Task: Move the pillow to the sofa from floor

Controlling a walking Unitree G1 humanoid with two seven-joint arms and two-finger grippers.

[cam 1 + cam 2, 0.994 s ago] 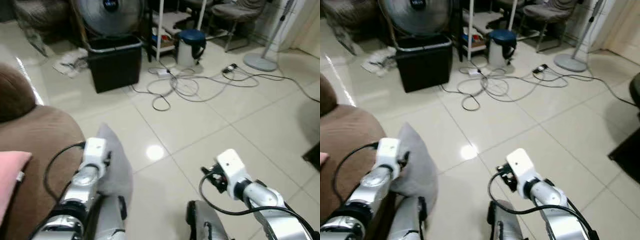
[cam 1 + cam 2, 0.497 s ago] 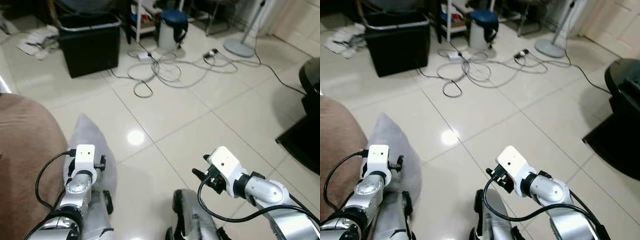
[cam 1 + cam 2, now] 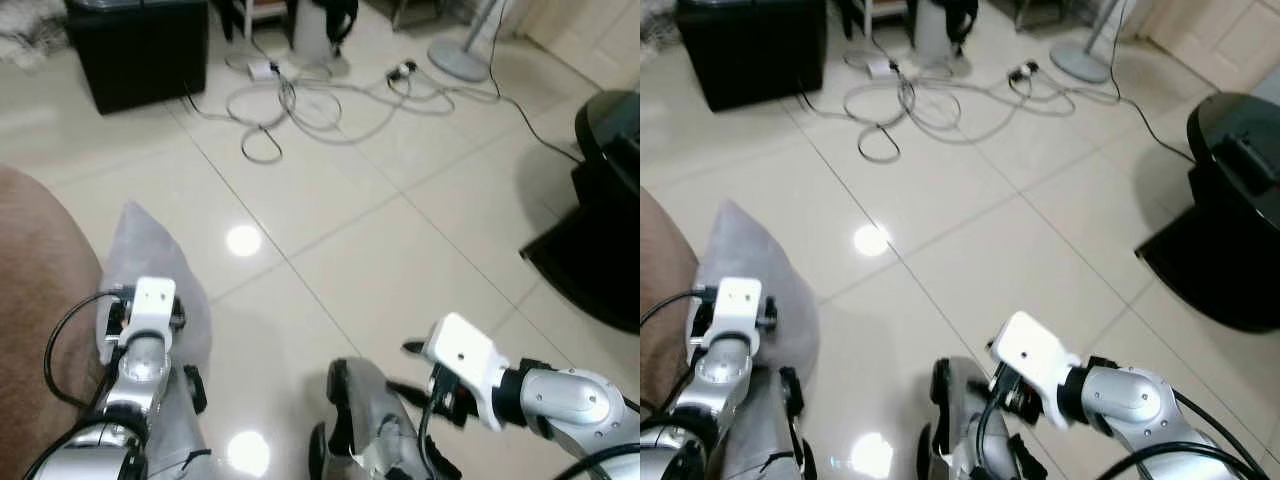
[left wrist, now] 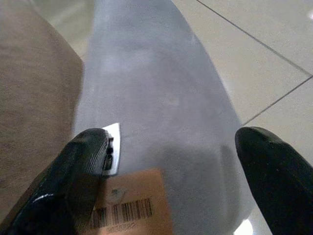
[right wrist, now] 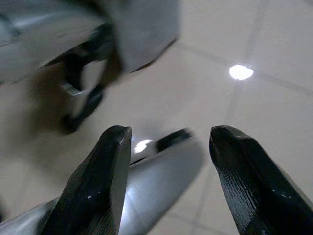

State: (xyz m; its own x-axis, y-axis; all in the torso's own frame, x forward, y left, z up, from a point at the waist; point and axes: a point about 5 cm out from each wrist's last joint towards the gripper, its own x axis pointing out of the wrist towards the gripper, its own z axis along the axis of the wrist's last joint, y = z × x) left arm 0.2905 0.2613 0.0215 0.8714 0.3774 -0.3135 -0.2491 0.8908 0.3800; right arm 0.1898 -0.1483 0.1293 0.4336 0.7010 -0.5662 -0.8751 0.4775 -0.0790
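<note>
Grey pillow (image 3: 150, 255) stood on the floor against the brown sofa (image 3: 35, 290), lower part hidden behind the left arm, left gripper (image 4: 171, 161) spread wide over it, right gripper (image 5: 166, 166) parted, empty, blurred.

Silver humanoid arms with white wrist blocks.
Left arm (image 3: 135, 375) and right arm (image 3: 560, 395) are shiny silver, trailing black cables; each pincer has matte black, rounded fingers (image 5: 244, 181).

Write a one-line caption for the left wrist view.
Open left gripper poised over grey pillow lying beside brown sofa.
</note>
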